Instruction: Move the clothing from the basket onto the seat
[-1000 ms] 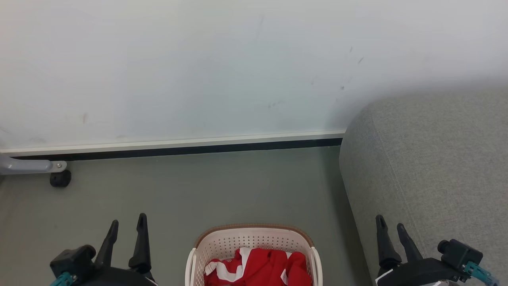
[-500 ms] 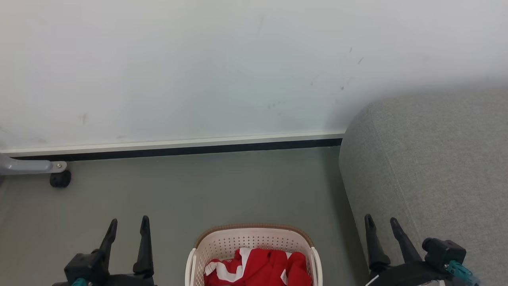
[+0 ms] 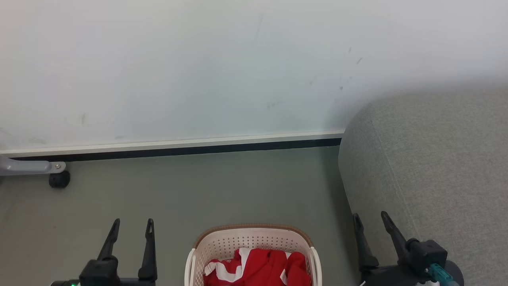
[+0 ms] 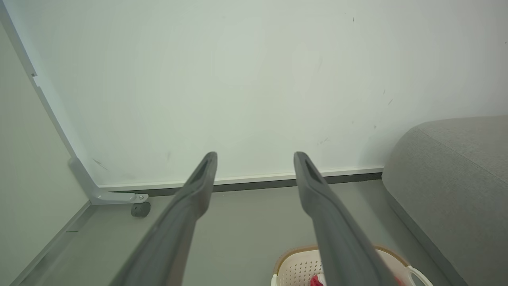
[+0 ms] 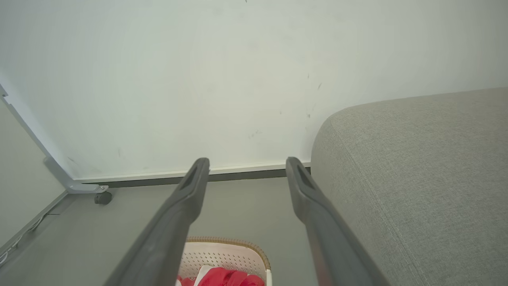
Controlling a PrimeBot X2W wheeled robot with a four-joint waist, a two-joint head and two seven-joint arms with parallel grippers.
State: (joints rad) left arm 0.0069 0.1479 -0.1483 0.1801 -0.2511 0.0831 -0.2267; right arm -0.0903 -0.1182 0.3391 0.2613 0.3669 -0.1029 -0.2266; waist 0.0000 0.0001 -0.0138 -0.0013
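The cream-white basket (image 3: 254, 237) with a brown rim stands on the floor at the bottom centre, and the red clothing (image 3: 258, 268) with white trim lies bunched inside it. To the right rises the grey seat (image 3: 432, 167) with its rounded edge. My left gripper (image 3: 132, 224) hangs open to the left of the basket, nothing between its fingers. My right gripper (image 3: 371, 220) is open too, at the seat's front edge, right of the basket. In the wrist views the left gripper (image 4: 255, 157) and right gripper (image 5: 247, 163) point at the wall above the basket (image 4: 293, 266) (image 5: 222, 252).
A white wall (image 3: 198, 67) with a dark baseboard (image 3: 178, 151) closes the far side. A grey metal leg with a black caster (image 3: 59, 178) stands at the left. Grey floor (image 3: 218, 186) lies between the basket and the wall.
Both grippers have drawn inward toward the basket: the left one to the right, the right one to the left and slightly up. The basket and clothing have not moved.
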